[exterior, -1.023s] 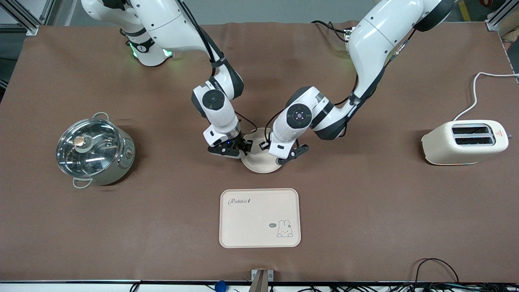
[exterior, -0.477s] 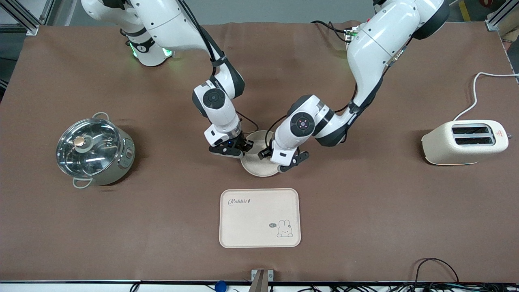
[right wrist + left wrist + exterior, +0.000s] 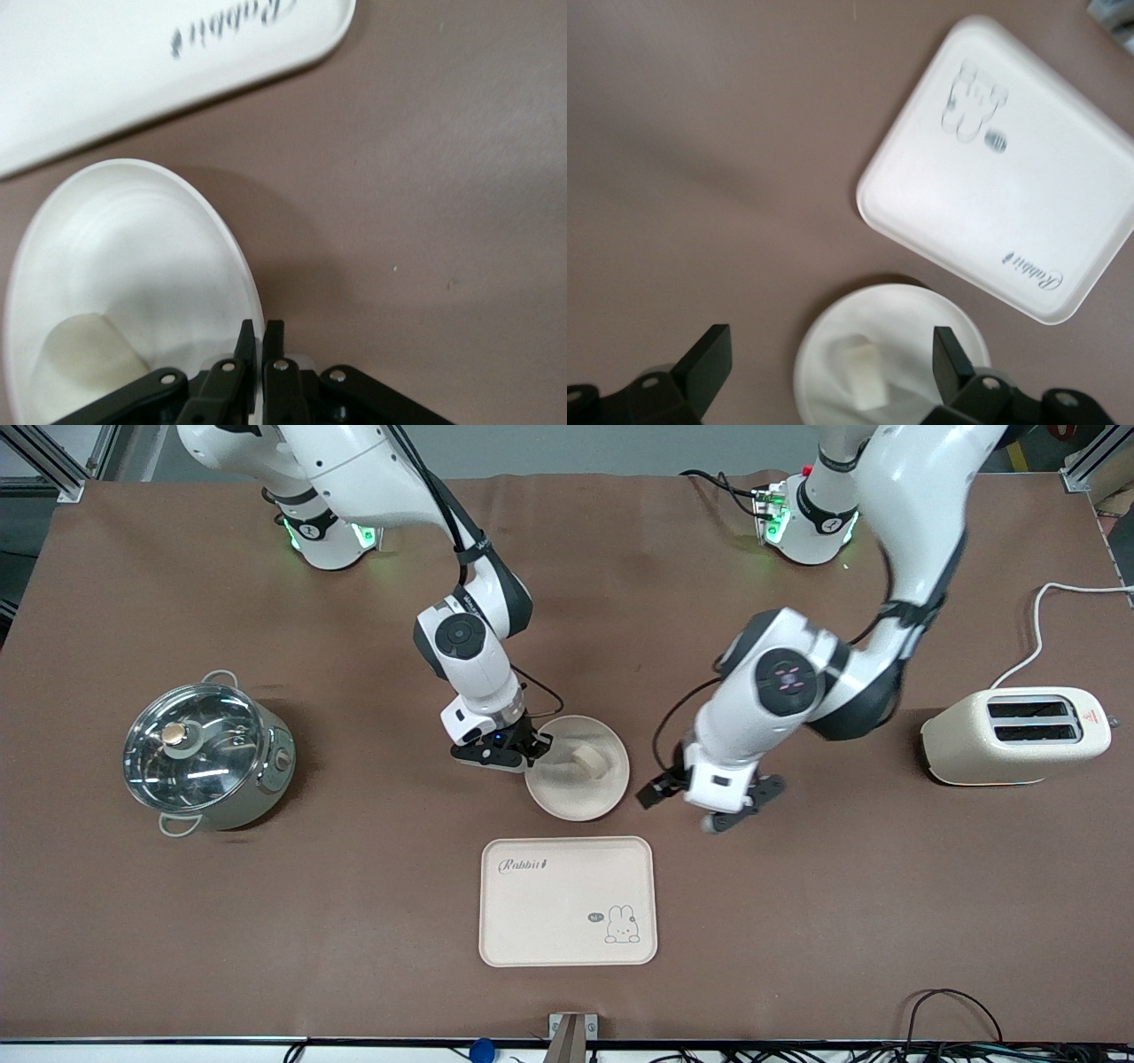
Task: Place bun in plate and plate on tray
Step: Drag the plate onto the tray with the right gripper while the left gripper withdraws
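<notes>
The bun (image 3: 588, 761) lies in the plate (image 3: 567, 797), which is held just off the table, farther from the front camera than the tray (image 3: 568, 901). My right gripper (image 3: 512, 749) is shut on the plate's rim; the right wrist view shows its fingertips (image 3: 260, 341) pinching the rim of the plate (image 3: 133, 257), with the bun (image 3: 89, 363) inside and the tray (image 3: 106, 80) close by. My left gripper (image 3: 713, 808) is open and empty over bare table, beside the plate toward the left arm's end. The left wrist view (image 3: 831, 354) shows the plate (image 3: 912, 319), bun (image 3: 864, 372) and tray (image 3: 1028, 195).
A steel pot with a glass lid (image 3: 205, 753) stands toward the right arm's end. A cream toaster (image 3: 1019, 735) with a white cable stands toward the left arm's end. Cables lie along the table's near edge.
My left gripper has swung off the plate toward the left arm's end. The bun now shows lying in the plate. My right gripper stays at the plate's rim.
</notes>
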### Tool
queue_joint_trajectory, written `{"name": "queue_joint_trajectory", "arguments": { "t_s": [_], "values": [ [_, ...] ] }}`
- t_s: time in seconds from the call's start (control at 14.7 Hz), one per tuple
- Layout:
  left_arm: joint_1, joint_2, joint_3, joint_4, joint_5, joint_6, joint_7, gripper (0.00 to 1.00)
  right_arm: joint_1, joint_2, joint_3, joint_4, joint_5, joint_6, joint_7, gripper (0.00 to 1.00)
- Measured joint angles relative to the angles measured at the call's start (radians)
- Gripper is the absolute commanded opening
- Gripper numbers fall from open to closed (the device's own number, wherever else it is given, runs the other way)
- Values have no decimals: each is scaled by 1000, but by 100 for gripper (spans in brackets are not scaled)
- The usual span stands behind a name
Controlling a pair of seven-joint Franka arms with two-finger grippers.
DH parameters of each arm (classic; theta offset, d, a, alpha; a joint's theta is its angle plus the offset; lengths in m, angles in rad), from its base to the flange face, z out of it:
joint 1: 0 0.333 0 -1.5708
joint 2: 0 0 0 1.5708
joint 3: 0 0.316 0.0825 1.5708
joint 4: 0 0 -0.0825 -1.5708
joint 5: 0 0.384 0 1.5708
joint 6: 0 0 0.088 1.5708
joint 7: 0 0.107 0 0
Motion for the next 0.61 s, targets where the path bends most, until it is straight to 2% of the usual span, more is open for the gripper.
{"name": "queue_joint_trajectory", "arguments": {
  "t_s": [0.14,0.34,0.48,0.61],
  "values": [
    [60,-64,1,0,0,-53,132,100,-34,-14,-4,27,1,1,1,1],
    [157,-147,2,0,0,-134,328,100,-113,0,-4,129,34,-4,1,1],
    [212,-205,2,1,0,-205,460,100,-153,54,-4,227,66,-17,0,1],
    [258,-272,2,2,0,-293,588,100,-175,155,-3,344,78,-17,15,0]
  ]
}}
